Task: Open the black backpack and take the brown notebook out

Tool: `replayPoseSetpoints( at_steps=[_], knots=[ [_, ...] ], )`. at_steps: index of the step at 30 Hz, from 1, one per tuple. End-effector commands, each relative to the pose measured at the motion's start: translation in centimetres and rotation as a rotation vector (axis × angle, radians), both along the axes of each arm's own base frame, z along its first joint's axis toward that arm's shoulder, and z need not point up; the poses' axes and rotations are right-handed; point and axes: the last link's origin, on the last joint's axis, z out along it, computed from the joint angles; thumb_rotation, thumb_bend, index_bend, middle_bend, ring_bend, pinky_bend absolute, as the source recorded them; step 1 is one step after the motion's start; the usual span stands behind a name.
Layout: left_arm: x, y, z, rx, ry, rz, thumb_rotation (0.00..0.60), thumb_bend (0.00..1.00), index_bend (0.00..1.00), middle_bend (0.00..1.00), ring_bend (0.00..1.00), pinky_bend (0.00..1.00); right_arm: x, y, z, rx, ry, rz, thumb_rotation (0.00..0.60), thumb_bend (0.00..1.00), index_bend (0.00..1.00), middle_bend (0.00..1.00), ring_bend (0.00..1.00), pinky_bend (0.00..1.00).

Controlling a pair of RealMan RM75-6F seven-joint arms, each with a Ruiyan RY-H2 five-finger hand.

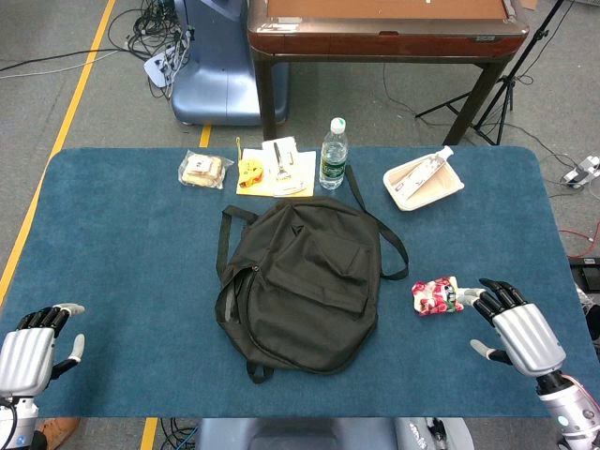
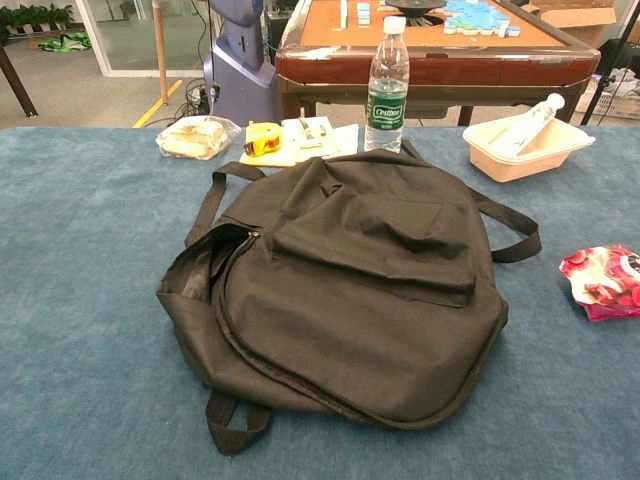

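My left hand (image 1: 33, 352) and right hand (image 1: 520, 323) nearest, hovering over table's (image 1: 112, 244) front corners, fingers spread, holding nothing; parked wide, probably to leave room for reach. Black backpack (image 2: 350, 290) flat at table centre, front up, main zipper (image 2: 245, 245) parted a little on left side, gap dark. Brown notebook not visible; presumably inside. Red snack pouch (image 1: 434, 295) just beside right fingertips. Water bottle (image 2: 387, 85) at far edge; label reads C'estbon.
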Motion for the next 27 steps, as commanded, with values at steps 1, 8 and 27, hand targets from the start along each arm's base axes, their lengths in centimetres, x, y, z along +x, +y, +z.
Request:
replayPoseSetpoints(
  at_steps=[1, 8, 27],
  knots=[
    [0.0, 0.0, -0.1, -0.005, 0.000, 0.000, 0.600, 0.40, 0.31, 0.31, 0.28, 0.26, 0.0, 0.0, -0.1, 0.002, 0.004, 0.004, 0.600, 0.12, 0.32, 0.30, 0.15, 0.20],
    [0.2, 0.0, -0.1, -0.006, -0.010, -0.012, 0.600, 0.40, 0.31, 0.31, 0.28, 0.26, 1.0, -0.2, -1.4, 0.062, 0.035, 0.044, 0.600, 0.12, 0.32, 0.29, 0.15, 0.20],
    [0.0, -1.3, 1.1, 0.022, -0.039, -0.009, 0.600, 0.40, 0.31, 0.31, 0.28, 0.26, 6.3, -5.6, -12.3, 0.259, 0.180, 0.240, 0.600, 0.12, 0.00, 0.00, 0.00, 0.10]
  ],
)
